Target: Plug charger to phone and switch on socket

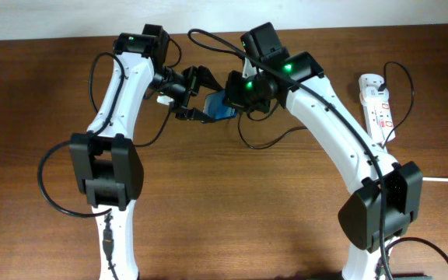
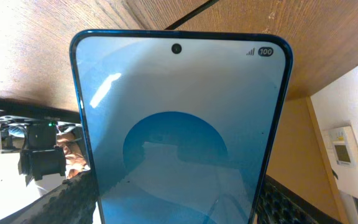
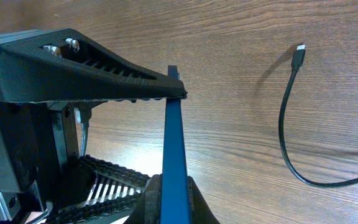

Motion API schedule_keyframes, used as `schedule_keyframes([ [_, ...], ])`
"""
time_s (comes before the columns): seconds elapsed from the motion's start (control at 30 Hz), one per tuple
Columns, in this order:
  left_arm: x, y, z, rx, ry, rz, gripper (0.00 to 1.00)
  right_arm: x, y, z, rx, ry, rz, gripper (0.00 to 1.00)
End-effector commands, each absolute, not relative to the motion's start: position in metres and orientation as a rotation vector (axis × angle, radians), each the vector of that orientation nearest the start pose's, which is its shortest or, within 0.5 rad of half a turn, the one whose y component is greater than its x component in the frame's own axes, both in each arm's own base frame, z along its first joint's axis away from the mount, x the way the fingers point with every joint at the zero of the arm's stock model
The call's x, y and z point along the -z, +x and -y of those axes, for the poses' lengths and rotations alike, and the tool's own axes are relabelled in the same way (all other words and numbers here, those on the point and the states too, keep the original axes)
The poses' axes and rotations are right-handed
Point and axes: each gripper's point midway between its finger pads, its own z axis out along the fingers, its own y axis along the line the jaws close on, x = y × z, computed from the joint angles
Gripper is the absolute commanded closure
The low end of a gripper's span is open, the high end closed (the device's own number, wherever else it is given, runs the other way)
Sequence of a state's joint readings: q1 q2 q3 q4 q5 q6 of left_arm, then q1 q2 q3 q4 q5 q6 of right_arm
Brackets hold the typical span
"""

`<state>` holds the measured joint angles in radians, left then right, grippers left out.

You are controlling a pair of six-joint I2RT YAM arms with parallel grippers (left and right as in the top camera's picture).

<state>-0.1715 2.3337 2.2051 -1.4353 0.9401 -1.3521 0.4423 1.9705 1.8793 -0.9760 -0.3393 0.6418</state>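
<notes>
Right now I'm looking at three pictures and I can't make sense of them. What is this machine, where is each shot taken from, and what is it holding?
These are two robot arms bolted at a wooden table. One picture looks down from above; the other two come from small cameras on each arm's wrist. Between the arms is a phone with a blue screen, lifted off the table. The left pincer grips it across its width, and the right pincer is shut on its edge. The charger, a thin black cable, lies loose on the wood with its connector free, not yet plugged in. The socket, a white power strip, sits near the table's far right edge.
</notes>
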Motion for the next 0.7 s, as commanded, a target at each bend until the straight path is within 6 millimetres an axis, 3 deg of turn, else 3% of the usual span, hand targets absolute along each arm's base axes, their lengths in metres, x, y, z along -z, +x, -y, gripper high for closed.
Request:
schedule_keyframes([
  [0.0,-0.191,0.420,0.220,-0.960,1.269,1.924,0.92,-0.179,0.414,-0.260,-0.716,0.079,-2.789,0.96],
  [0.03,-0.191,0.420,0.219,-0.960,1.269,1.925,0.87,-0.179,0.414,-0.260,-0.716,0.079,-2.789,0.96],
  [0.13,-0.191,0.420,0.219,-0.960,1.269,1.926,0.52,-0.179,0.416,-0.257,-0.714,0.087,-2.789,0.96],
  [0.27,-0.190,0.420,0.219,-0.958,1.268,1.937,0.30,-0.176,0.417,-0.245,-0.695,0.121,-2.806,0.96],
  [0.43,-0.190,0.427,0.219,-1.049,1.153,2.057,0.18,-0.176,0.425,-0.215,-0.669,0.173,-2.813,0.96],
  [0.53,-0.187,0.432,0.217,-1.098,1.062,2.172,0.02,-0.185,0.429,-0.194,-0.656,0.205,-2.792,0.96],
  [0.6,-0.188,0.438,0.219,-1.183,0.932,2.277,0.00,-0.197,0.432,-0.179,-0.656,0.215,-2.759,0.96],
  [0.67,-0.196,0.446,0.225,-1.380,0.586,2.458,0.00,-0.216,0.435,-0.164,-0.669,0.243,-2.706,0.96],
])
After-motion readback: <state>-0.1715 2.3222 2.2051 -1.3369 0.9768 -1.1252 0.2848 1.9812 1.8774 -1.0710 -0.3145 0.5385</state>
